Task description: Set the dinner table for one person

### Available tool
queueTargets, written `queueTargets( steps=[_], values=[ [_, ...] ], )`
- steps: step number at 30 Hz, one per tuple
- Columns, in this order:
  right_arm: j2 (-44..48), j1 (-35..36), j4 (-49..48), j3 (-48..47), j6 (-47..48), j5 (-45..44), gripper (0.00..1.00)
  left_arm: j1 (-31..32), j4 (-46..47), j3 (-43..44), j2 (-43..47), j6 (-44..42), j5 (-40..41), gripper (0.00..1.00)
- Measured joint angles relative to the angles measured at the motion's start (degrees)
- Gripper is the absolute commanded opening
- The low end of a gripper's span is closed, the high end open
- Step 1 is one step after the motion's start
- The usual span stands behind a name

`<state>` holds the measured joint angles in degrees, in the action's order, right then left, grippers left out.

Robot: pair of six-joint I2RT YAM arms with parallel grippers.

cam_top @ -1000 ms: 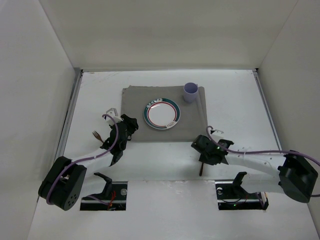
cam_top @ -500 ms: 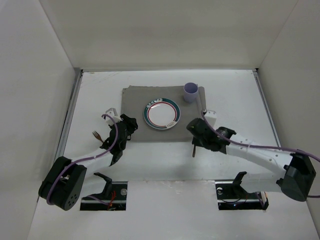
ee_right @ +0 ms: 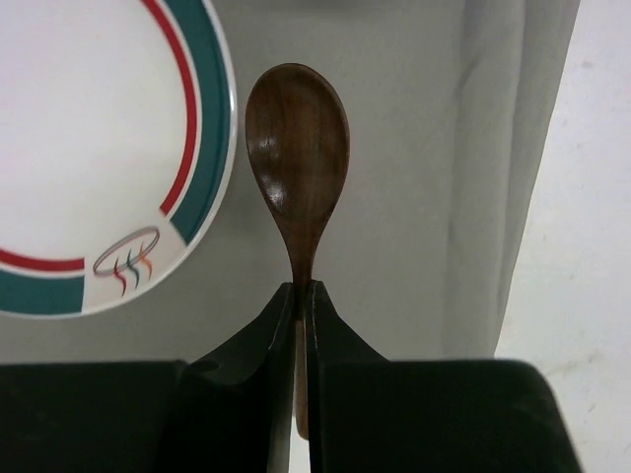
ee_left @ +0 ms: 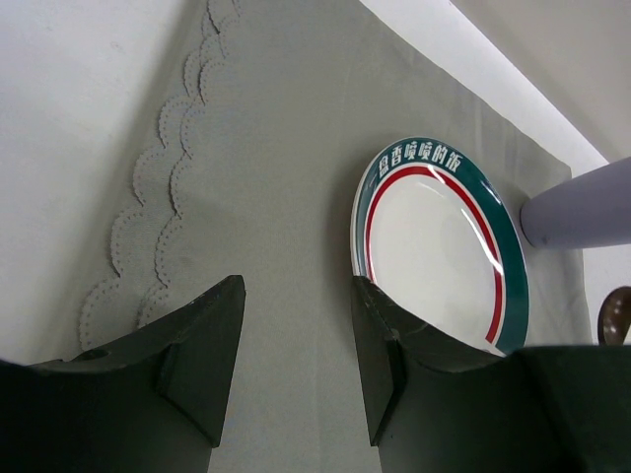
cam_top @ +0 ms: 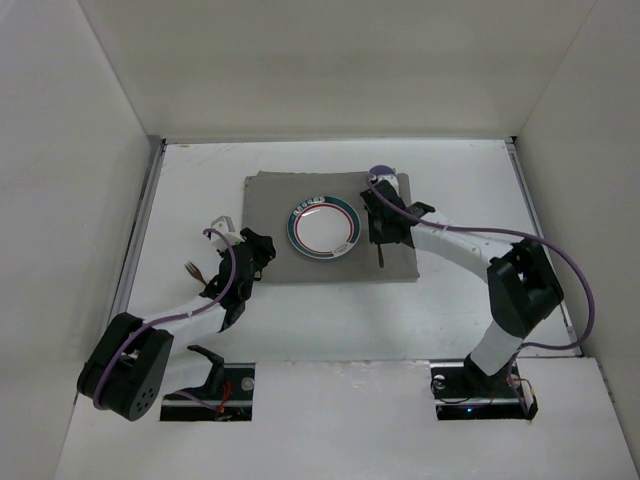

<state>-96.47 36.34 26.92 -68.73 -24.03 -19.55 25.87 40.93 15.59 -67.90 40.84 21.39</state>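
Holds dark wooden spoon (ee_right: 296,148) by thin handle in right gripper (ee_right: 301,296), jaws clenched; bowl beside teal-rimmed round white plate (ee_right: 203,128), over grey cloth placemat (ee_right: 404,177). Shows left gripper (ee_left: 296,291) released, empty. Rests all on large white flat tabletop (cam_top: 470,190): rigid, fixed. Seems light, stiff, smooth: grasp spoon mid-handle.

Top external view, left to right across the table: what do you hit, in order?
fork → left gripper → plate → wooden spoon, pinched in the right gripper. Lilac cup left out: it sits straight beyond the spoon.
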Motion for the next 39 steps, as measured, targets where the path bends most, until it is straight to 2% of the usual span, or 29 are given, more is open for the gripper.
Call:
queueTargets(
  steps=[14, 26, 29, 35, 38, 39],
  values=[
    [-7.82, -3.45, -2.03, -1.97, 3.72, 4.04, 0.07, -0.11, 0.0, 0.0, -0.35, 0.0, 0.0, 0.45],
    [-8.96, -6.12, -4.98, -1.97, 3.58, 4.48, 0.1, -0.48, -0.02, 0.0, -0.35, 0.02, 0.0, 0.45],
    [-10.03, -6.27, -5.2, -1.97, 3.5, 4.59, 0.15, -0.48, -0.02, 0.0, -0.35, 0.02, 0.0, 0.45],
    [-10.27, -6.25, -5.62, -1.95, 3.02, 4.57, 0.42, -0.46, -0.02, 0.0, -0.35, 0.0, 0.0, 0.45],
    [-9.03, -6.25, -6.01, -1.44, 2.82, 4.48, 0.53, -0.46, -0.04, 0.0, -0.33, -0.04, 0.04, 0.45],
    [-7.3, -6.25, -6.08, -0.92, 2.84, 4.35, 0.53, -0.46, -0.04, 0.0, -0.28, -0.07, 0.04, 0.45]
  ],
)
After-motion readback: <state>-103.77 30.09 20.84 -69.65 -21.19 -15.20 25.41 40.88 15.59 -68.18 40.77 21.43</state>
